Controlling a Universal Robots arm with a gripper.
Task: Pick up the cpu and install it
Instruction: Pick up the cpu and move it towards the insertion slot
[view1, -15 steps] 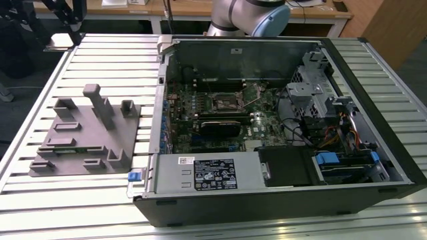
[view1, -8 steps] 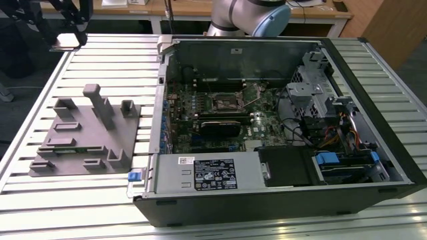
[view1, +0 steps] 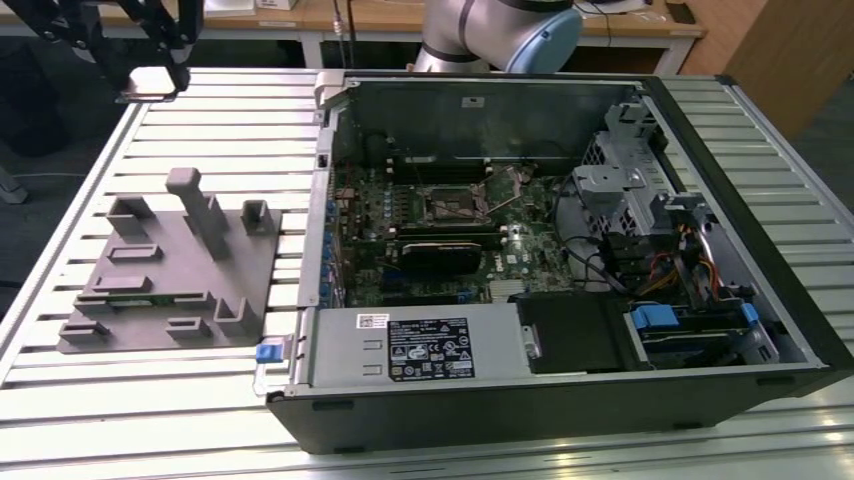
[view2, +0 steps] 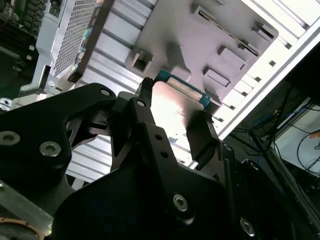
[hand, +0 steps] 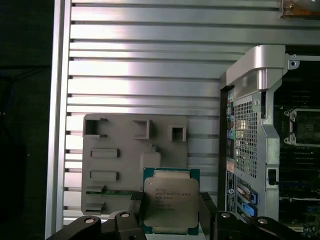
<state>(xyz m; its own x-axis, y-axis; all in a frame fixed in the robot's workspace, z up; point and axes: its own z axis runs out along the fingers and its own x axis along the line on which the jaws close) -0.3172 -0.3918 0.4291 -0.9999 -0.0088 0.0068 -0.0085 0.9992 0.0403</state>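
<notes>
cpu look: small thin square chip (hand: 170, 202) with a pale silvery metal lid. A few lines of tiny print sit on the lid, and a teal-green board edge peeks out all round it.
cpu from the other camera: in the second wrist view one teal edge faces the lens, and the flat face behind it catches a strong glare, almost white.
cpu spot: held up in the air well above the grey fixture (hand: 135, 150). In the first wrist view it overlaps one edge of that fixture.
gripper: black, bolted-together body (hand: 171, 199), with the chip sitting right in the middle of it.
fingers: two dark fingers (hand: 136, 202) are clamped on opposite side edges of the cpu, one each side, with the lid left uncovered.
grey fixture: flat grey plate with raised blocks and shallow slots, lying on the slatted metal tabletop (hand: 150, 75).
computer case: open tower (hand: 250, 125) lying just beside the grey fixture, toward the exterior view's right of it.
socket: dark metal-framed square (view1: 447, 200) on the board inside the case, well apart from the grey fixture.
</notes>
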